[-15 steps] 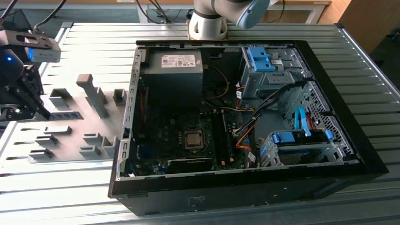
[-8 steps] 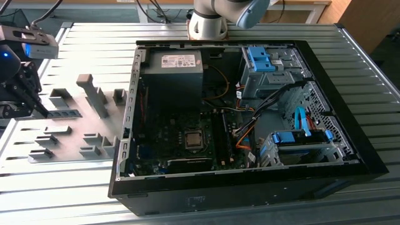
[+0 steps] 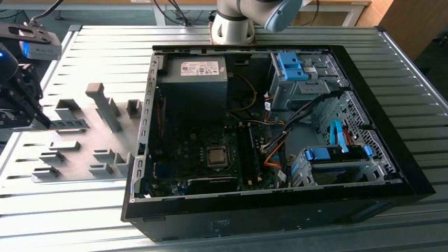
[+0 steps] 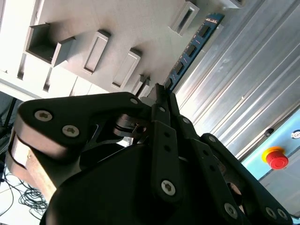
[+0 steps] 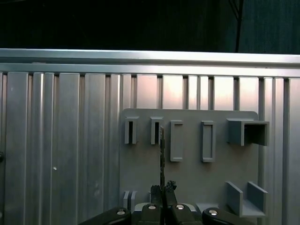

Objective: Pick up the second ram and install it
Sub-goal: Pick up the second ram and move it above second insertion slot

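The ram (image 3: 70,125) is a long, thin blue-green board with a row of small black chips (image 4: 191,48) along one face. It stands level on its long edge over the grey plate (image 3: 84,139), on the exterior view's left. One end seems pinched in the gripper (image 5: 162,188). In the first wrist view it shows edge-on as a thin line.

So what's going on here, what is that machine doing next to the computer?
A robot arm's gripper is closed on one end of the second ram, a thin blue-green memory stick, over the grey fixture plate on the metal table. The open computer case sits to the exterior view's right of it, and the stick is not yet in the motherboard.
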`<move>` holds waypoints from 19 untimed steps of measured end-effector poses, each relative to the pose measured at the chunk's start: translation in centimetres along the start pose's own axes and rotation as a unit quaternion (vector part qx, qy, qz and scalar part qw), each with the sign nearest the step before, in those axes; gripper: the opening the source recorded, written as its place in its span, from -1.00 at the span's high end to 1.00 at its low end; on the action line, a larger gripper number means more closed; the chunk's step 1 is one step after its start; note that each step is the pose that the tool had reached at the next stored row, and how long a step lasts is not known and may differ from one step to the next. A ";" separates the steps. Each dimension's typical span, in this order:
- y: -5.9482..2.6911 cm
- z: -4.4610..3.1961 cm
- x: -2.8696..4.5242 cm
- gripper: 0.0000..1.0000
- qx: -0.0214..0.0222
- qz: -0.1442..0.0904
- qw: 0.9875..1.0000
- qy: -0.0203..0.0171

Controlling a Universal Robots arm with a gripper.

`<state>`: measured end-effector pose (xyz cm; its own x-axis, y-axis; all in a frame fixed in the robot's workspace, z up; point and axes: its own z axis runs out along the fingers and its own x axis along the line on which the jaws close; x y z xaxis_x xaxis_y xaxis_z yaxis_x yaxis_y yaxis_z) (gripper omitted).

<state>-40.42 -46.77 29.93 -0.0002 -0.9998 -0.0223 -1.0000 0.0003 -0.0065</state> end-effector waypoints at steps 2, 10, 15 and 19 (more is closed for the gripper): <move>0.00 -0.25 0.00 0.73 0.000 0.000 1.000 0.000; -0.01 -0.42 -0.01 0.73 0.000 0.011 1.000 0.000; -0.01 -0.61 -0.01 0.73 0.000 0.011 1.000 0.000; -0.01 -1.27 -0.03 0.73 0.000 0.011 1.000 0.000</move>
<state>-40.42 -46.77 31.20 -0.0218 -0.9995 -0.0223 -0.9997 0.0219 -0.0065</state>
